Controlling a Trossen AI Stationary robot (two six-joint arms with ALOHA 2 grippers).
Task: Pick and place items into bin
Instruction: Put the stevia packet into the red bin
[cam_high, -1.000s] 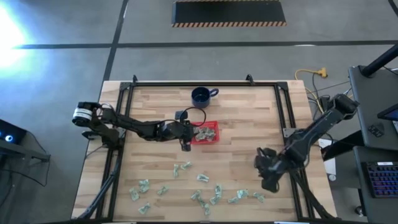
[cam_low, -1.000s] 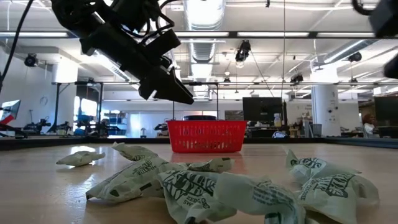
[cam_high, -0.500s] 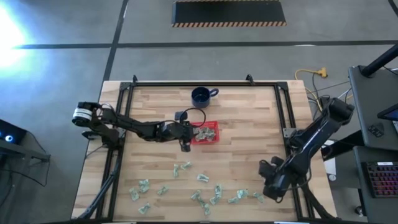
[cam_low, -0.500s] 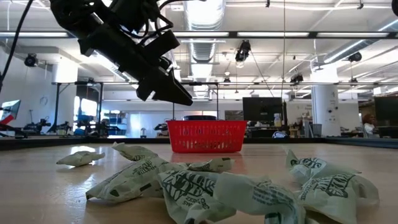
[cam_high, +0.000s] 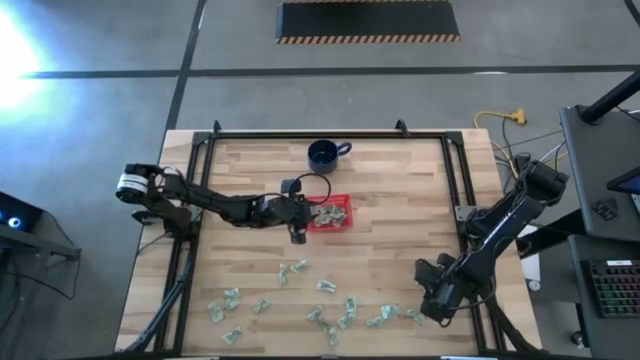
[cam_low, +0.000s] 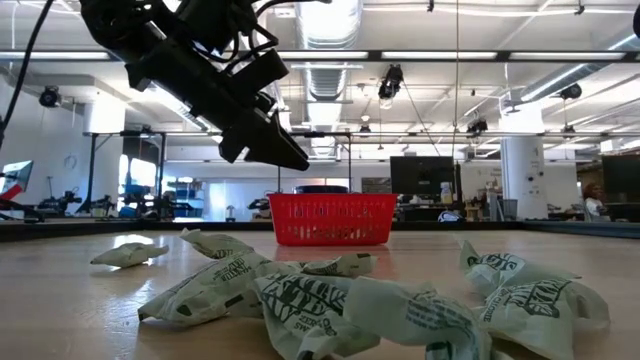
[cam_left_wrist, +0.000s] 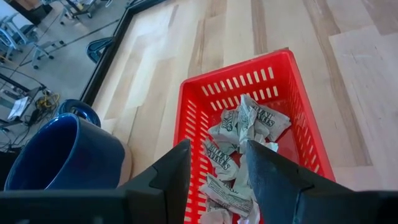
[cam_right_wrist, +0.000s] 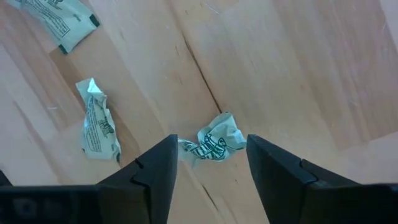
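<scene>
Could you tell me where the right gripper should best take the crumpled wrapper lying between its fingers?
Probably across its bunched middle, straight down from above. The wrapper lies low on the table, apart from the other pieces, and the right gripper is open with a finger on either side, so closing there should catch the thickest fold.

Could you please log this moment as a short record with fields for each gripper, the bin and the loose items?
left gripper: open, empty, over the bin's edge
right gripper: open, above a crumpled wrapper on the table
bin: red, already holds several wrappers
loose items: scattered along the table's near side
mug: dark blue, beyond the bin
</scene>
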